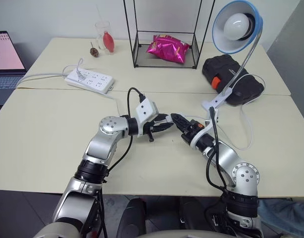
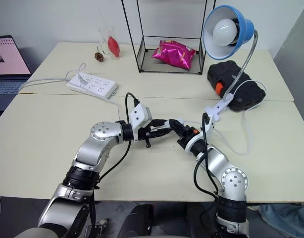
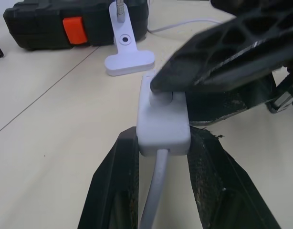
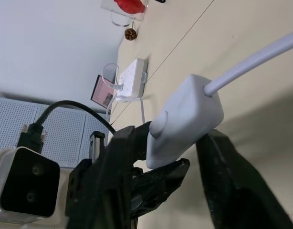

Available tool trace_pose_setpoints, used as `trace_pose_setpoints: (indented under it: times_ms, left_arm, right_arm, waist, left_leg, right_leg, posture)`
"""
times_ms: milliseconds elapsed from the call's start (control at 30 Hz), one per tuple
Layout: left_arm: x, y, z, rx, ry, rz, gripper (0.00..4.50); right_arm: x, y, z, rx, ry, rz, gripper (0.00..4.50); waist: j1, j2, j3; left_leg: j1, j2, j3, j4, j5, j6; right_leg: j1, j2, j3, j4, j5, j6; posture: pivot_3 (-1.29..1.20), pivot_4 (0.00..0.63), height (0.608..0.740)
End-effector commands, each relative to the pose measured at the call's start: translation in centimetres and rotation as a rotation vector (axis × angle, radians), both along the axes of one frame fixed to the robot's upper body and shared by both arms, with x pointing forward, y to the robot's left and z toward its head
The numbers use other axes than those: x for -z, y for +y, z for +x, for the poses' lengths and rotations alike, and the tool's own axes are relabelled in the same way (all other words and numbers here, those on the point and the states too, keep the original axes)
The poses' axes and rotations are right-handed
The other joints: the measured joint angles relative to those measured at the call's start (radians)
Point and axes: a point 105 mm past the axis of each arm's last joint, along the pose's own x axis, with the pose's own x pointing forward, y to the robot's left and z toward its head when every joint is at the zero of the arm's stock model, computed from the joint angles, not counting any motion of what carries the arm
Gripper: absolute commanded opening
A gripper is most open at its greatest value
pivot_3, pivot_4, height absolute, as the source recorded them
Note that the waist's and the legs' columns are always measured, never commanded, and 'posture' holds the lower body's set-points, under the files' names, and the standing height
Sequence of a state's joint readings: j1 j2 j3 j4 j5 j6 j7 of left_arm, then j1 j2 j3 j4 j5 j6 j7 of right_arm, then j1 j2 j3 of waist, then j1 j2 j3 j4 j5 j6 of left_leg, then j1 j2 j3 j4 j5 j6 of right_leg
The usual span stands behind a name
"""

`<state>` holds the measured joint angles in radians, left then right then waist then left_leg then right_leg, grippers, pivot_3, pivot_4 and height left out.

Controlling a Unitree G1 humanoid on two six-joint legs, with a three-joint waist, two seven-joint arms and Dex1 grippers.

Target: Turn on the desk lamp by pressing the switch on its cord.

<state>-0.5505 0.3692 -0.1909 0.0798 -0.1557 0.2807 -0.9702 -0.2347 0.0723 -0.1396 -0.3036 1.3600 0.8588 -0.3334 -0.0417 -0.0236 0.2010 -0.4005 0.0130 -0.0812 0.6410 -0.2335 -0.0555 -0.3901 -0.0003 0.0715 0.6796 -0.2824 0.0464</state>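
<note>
On the beige table [image 1: 53, 114], left hand [image 3: 161, 157] grips switch [image 3: 163, 121]; right hand [image 1: 177, 120] unclear.

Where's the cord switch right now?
In the left wrist view the switch is clamped between the left gripper's fingers, with a right gripper fingertip on its button, above the table in front of the desk lamp's base.

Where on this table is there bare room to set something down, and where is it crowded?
Bare: the table's near-left part, in front of the power strip. Also the near-right edge, right of the right pincer. Crowded: the far side, with glass, wire rack, black case and desk lamp; and the middle, where both pincers meet at the switch.
</note>
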Motion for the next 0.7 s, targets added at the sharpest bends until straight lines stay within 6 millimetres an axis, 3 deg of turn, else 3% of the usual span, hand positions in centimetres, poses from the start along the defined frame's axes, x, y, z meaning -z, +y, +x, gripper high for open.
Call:
trace_pose_setpoints:
  times_ms: [33,100,433,500,700]
  left_arm:
    - [-1.32,-0.56,-0.4,0.027,-0.045,-0.016,1.09]
    - [-1.34,-0.58,-0.45,0.028,-0.045,-0.016,1.09]
    - [-1.28,-0.51,-0.41,0.018,-0.046,-0.016,1.08]
    - [-1.3,-0.52,-0.38,0.016,-0.046,-0.018,1.08]
    - [-1.35,-0.54,-0.27,0.007,-0.045,-0.025,1.08]
  right_arm:
    - [-0.82,0.26,-0.25,-0.017,-0.025,0.032,0.86]
    - [-0.82,0.24,-0.2,-0.014,-0.024,0.037,0.59]
    - [-1.36,0.72,-0.7,-0.064,-0.057,0.059,0.55]
    - [-1.39,0.81,-0.85,-0.076,-0.071,0.042,1.24]
    - [-1.67,0.59,-1.08,-0.085,-0.076,0.059,2.47]
  waist:
    - [0.0,0.0,0.0]
    - [0.0,0.0,0.0]
    - [0.0,0.0,0.0]
    - [0.0,0.0,0.0]
    - [0.0,0.0,0.0]
  left_leg:
    - [0.0,0.0,0.0,0.0,0.0,0.0]
    - [0.0,0.0,0.0,0.0,0.0,0.0]
    - [0.0,0.0,0.0,-0.001,0.0,0.0]
    - [0.0,0.0,0.0,-0.001,0.0,0.0]
    - [0.0,0.0,0.0,-0.001,0.0,0.0]
  right_leg:
    - [0.0,0.0,0.0,0.0,0.0,0.0]
    - [0.0,0.0,0.0,0.0,0.0,0.0]
    - [0.0,0.0,0.0,0.0,0.0,0.0]
    - [0.0,0.0,0.0,0.0,0.0,0.0]
    - [0.0,0.0,0.0,0.0,0.0,0.0]
  posture:
    - [0.0,0.15,0.74]
    - [0.0,0.15,0.74]
    - [0.0,0.15,0.74]
    - [0.0,0.15,0.74]
    - [0.0,0.15,0.74]
